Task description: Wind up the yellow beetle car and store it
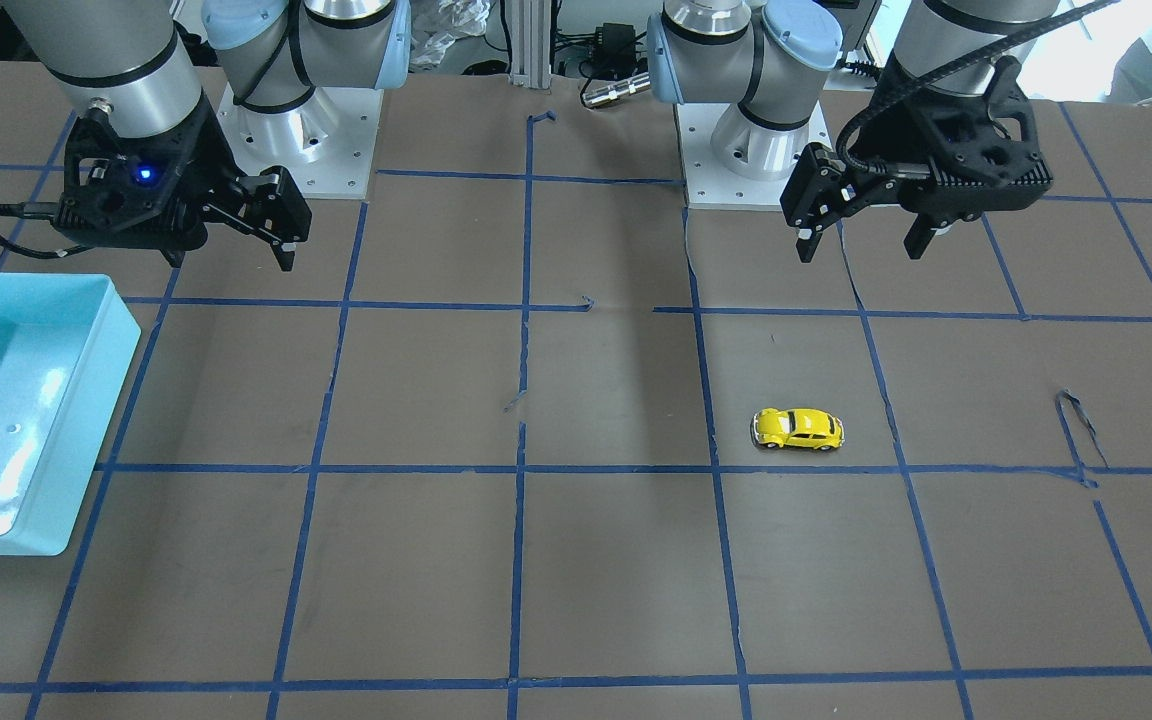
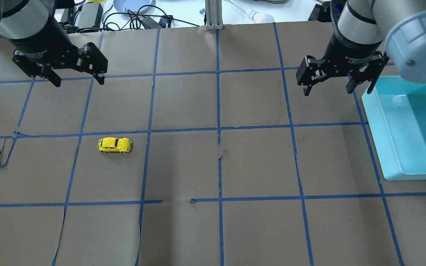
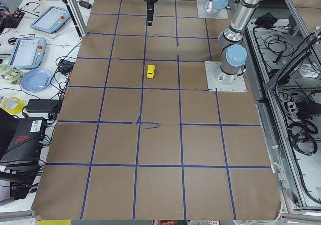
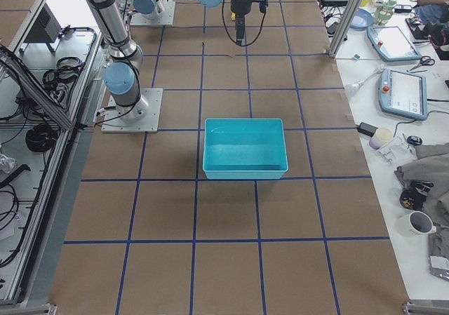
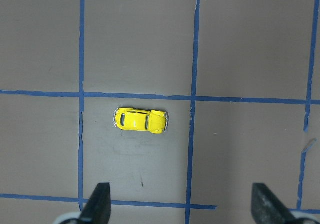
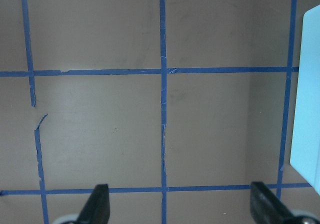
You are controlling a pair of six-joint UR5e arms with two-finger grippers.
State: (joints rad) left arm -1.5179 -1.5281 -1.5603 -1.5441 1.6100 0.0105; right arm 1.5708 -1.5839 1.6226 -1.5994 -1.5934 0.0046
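Paper-covered worktop (image 2: 257, 166) with a teal bin (image 4: 245, 168) at its right edge, shown whole only in the right-side view. The left gripper (image 2: 79, 79) and right gripper (image 2: 327, 90) both hang spread and empty. The yellow beetle car (image 2: 115, 145) stands untouched in the worktop's left half; only the left wrist view shows its roof from directly above.

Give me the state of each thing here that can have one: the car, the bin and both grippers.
yellow beetle car: upright on its wheels on the table, held by nothing.
blue bin: upright, open at the top, nothing inside.
left gripper: open, empty, above the table.
right gripper: open, empty, above the table.
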